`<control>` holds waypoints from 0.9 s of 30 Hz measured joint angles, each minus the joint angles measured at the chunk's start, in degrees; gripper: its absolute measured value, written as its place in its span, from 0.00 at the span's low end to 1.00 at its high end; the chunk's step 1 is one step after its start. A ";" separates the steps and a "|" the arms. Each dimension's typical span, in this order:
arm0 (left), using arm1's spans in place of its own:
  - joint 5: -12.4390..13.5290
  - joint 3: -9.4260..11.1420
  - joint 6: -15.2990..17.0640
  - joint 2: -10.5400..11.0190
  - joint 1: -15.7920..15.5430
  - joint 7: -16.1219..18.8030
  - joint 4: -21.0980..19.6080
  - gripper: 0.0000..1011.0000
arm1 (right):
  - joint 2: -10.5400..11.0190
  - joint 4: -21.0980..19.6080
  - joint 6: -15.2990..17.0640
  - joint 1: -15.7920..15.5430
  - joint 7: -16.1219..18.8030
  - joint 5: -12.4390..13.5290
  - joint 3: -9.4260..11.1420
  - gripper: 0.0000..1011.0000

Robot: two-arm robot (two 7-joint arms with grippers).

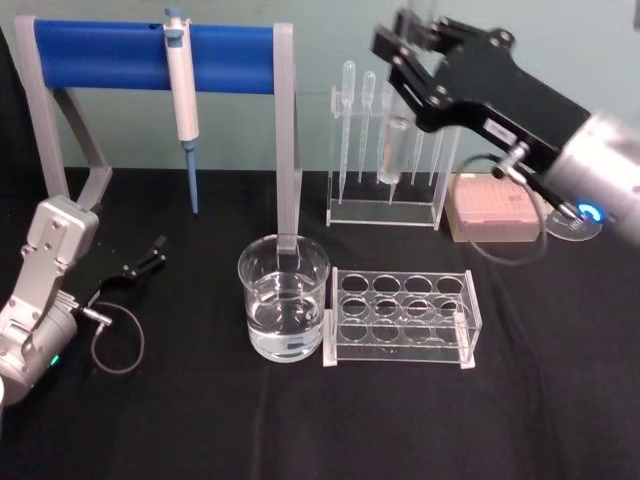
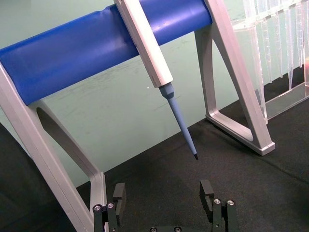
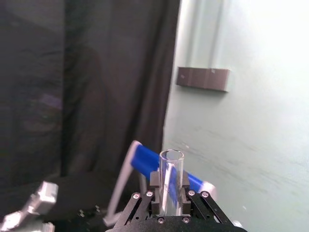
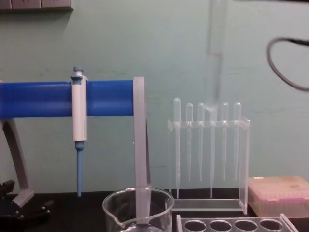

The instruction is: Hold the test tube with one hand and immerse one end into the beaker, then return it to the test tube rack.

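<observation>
My right gripper [image 1: 405,78] is raised high at the back right, shut on the test tube [image 1: 392,150], a clear glass cylinder that hangs nearly upright below its fingers. In the right wrist view the test tube [image 3: 170,180] stands clamped between the black fingers, open mouth toward the camera. The chest view shows the test tube [image 4: 216,53] in the air above the pipette rack [image 4: 208,154]. The beaker [image 1: 283,298], part-filled with clear liquid, stands mid-table, left of and below the tube; its rim shows in the chest view [image 4: 137,205]. My left gripper [image 1: 150,255] is held open just above the table at the far left.
A clear tube rack [image 1: 400,318] with empty holes sits right beside the beaker. The pipette rack [image 1: 385,175] and a pink box [image 1: 490,207] stand at the back right. A white-and-blue pipettor [image 1: 182,95] hangs on the blue-barred stand [image 1: 100,55] at the back left.
</observation>
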 joint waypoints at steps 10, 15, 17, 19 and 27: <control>0.00 0.00 0.00 0.00 0.00 0.00 0.00 0.99 | -4.13 6.44 0.17 6.72 1.07 0.10 -7.06 0.22; 0.00 0.00 0.00 0.00 0.00 0.00 0.00 0.99 | -6.09 10.45 -2.23 7.11 1.43 -0.47 -9.61 0.22; 0.00 0.00 0.00 0.00 0.00 0.00 0.00 0.99 | -6.65 12.07 -3.41 6.69 1.55 -1.02 -10.54 0.22; 0.00 0.00 0.00 0.00 0.00 0.00 0.00 0.99 | -7.19 13.63 -4.89 6.04 1.69 -1.44 -11.12 0.22; 0.00 0.00 0.00 0.00 0.00 0.00 0.00 0.99 | -8.35 17.31 -8.12 3.79 2.11 -2.39 -11.66 0.22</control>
